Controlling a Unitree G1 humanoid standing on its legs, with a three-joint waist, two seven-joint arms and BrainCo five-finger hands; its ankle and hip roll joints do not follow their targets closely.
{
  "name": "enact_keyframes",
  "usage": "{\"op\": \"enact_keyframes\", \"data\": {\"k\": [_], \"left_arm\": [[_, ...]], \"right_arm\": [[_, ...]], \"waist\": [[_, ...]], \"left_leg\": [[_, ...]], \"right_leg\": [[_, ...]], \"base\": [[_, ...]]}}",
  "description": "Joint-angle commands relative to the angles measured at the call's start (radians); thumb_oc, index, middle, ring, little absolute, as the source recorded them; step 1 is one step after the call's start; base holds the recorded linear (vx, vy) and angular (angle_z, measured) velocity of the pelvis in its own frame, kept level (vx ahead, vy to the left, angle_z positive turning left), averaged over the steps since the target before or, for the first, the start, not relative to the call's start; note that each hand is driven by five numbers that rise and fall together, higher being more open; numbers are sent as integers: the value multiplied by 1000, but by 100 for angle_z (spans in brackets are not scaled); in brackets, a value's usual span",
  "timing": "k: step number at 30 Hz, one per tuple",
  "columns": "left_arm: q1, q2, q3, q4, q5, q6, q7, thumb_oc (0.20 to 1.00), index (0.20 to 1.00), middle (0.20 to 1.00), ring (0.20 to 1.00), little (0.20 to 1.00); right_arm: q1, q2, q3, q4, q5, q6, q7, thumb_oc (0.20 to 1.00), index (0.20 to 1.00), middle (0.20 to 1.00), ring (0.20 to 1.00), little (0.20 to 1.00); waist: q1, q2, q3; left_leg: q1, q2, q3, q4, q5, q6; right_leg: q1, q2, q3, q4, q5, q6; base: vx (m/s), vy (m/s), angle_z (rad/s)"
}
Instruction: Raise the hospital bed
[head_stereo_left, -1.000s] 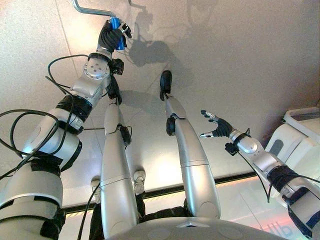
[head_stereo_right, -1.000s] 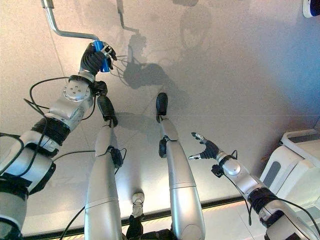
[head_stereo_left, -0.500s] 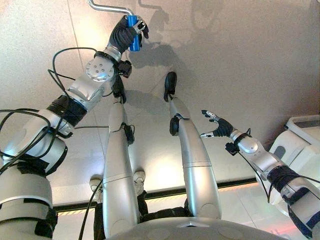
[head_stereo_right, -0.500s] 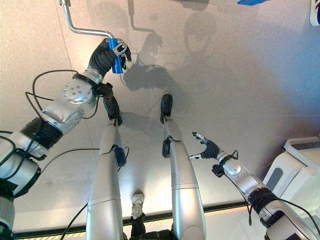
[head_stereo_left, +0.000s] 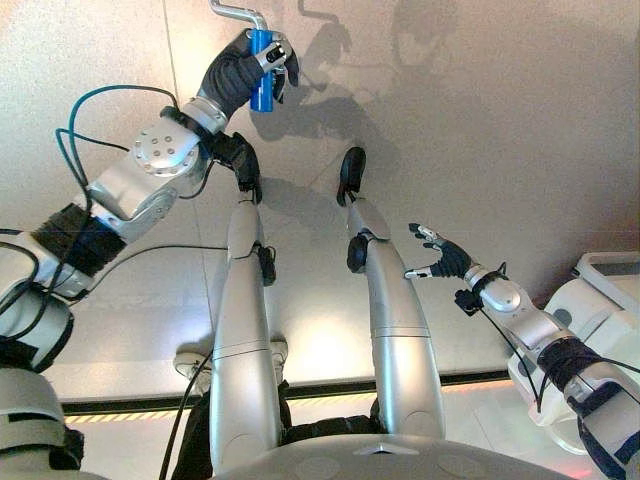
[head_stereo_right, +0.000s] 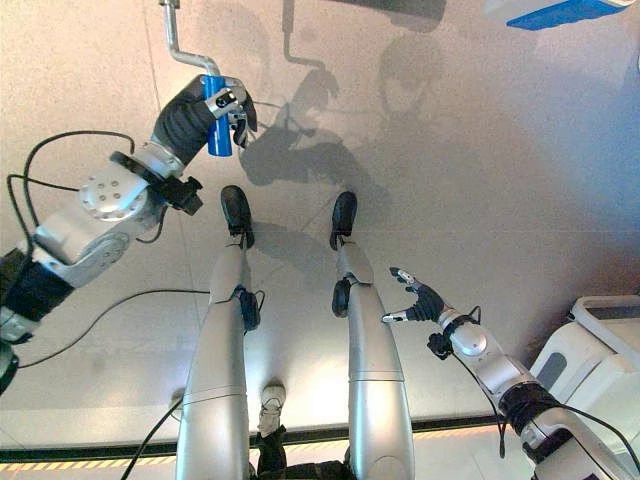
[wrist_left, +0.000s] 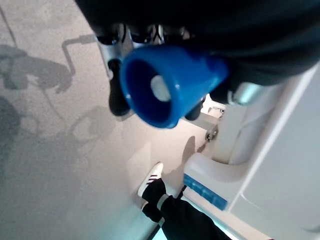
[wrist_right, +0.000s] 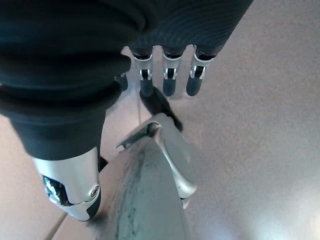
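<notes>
Crank handle (head_stereo_left: 261, 70) in left hand (head_stereo_left: 240, 72)

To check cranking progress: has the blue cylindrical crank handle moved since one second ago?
Yes. The blue cylindrical crank handle, gripped by the left hand, has swung closer to the floor seam beside it, though the camera shifted too.

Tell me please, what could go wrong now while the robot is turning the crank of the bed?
1. The left hand is curled round only the blue handle of the metal crank; the smooth grip could slip out mid-turn.
2. A person's shoe and leg stand near the bed frame, perhaps close to the swinging crank.
3. The right hand hangs open, steadying nothing.
</notes>
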Motion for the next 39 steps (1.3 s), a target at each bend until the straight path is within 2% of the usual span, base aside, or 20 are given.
{"op": "enact_keyframes", "data": {"k": [1,7,10,21,30,39], "left_arm": [[35,-7,56,-240,23,-124,-67,200,200,200,200,200],[122,69,127,-297,0,-137,-72,200,200,200,200,200],[203,105,205,-301,-4,-149,-63,200,200,200,200,200],[408,149,397,-296,-6,-168,-52,200,200,200,200,200],[545,110,515,-259,1,-169,-31,200,200,200,200,200],[502,26,521,-109,36,-161,20,200,200,200,200,200]], "right_arm": [[114,-31,-4,-8,1,-4,14,1000,1000,1000,1000,1000],[127,-26,-10,-4,-4,-7,17,1000,1000,1000,1000,1000],[133,-26,-12,-5,-3,-12,21,1000,1000,1000,1000,1000],[150,-27,-32,-11,-4,-22,19,1000,1000,1000,1000,1000],[146,-20,-33,-20,-10,-25,19,1000,1000,1000,1000,1000],[138,-19,-41,-38,-18,-25,14,1000,1000,1000,1000,1000]], "waist": [[-24,63,-26],[-16,63,-28],[-6,63,-27],[10,59,-23],[19,51,-18],[8,34,-10]], "left_leg": [[44,-21,14,125,-201,22],[47,-23,11,124,-201,23],[48,-23,10,123,-199,23],[53,-26,5,115,-196,26],[55,-27,0,113,-198,29],[53,-26,1,115,-200,30]], "right_leg": [[45,49,1,-100,86,94],[51,46,-1,-109,91,96],[55,44,-2,-112,92,97],[70,34,-13,-123,94,100],[79,29,-14,-131,93,101],[77,33,-12,-136,96,98]], "base": [[0,0,0],[0,0,0],[0,0,0],[0,0,0],[0,0,0],[0,0,0]]}}
